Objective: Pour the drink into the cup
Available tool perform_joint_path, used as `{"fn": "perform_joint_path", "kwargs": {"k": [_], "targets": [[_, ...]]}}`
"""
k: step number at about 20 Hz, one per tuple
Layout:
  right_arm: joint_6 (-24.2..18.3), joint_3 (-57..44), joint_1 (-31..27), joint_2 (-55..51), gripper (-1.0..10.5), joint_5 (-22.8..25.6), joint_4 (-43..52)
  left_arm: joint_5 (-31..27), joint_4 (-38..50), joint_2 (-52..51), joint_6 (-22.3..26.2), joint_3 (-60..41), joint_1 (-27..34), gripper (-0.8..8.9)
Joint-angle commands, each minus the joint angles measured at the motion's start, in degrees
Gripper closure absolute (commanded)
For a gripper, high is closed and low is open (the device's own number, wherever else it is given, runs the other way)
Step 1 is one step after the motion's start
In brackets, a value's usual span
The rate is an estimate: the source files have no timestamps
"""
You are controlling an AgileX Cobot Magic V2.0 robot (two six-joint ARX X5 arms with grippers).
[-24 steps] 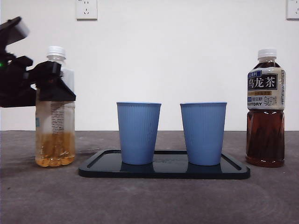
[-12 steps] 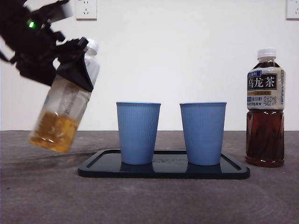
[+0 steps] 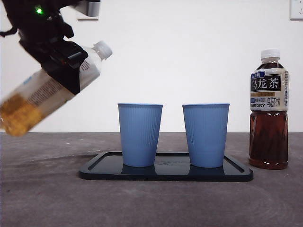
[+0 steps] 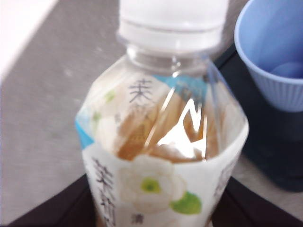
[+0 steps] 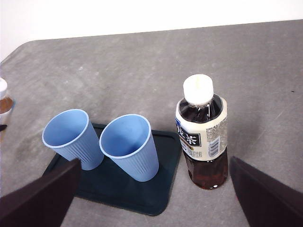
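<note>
Left gripper: clamped on jasmine tea bottle.
Change: lifted off table, now tilted, capped neck toward left cup.
Meaning: cap on, pour not begun.
Right gripper: wide, waiting.

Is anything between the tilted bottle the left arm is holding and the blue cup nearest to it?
Nothing visible stands between them. The left gripper holds the jasmine tea bottle tilted in the air, its white cap on, and only open air separates it from the nearer blue cup on the black tray.
</note>
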Motion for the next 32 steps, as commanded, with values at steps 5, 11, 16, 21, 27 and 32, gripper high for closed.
{"fn": "perform_joint_path", "kwargs": {"k": [5, 11, 16, 21, 27, 32], "targets": [[0.6, 0.8, 0.3, 0.2, 4.5, 0.0, 0.5, -10.4, 1.7, 2.2, 14.4, 2.5, -3.8, 6.05], [0.6, 0.8, 0.3, 0.2, 4.5, -0.2, 0.4, -17.5, 1.9, 5.7, 20.4, 2.8, -6.8, 6.05], [0.6, 0.8, 0.3, 0.2, 4.5, -0.2, 0.4, -22.3, 1.9, 8.9, 22.5, 4.2, -8.6, 6.06], [0.6, 0.8, 0.3, 0.2, 4.5, -0.2, 0.1, -23.8, 1.9, 11.3, 23.3, 7.8, -9.9, 6.06], [0.6, 0.8, 0.3, 0.2, 4.5, -0.1, -0.3, -30.4, 1.5, 15.6, 29.4, 12.0, -10.3, 6.06], [0.5, 0.8, 0.3, 0.2, 4.5, -0.1, -0.3, -31.9, 1.6, 18.2, 33.4, 12.3, -11.2, 6.06]]}}
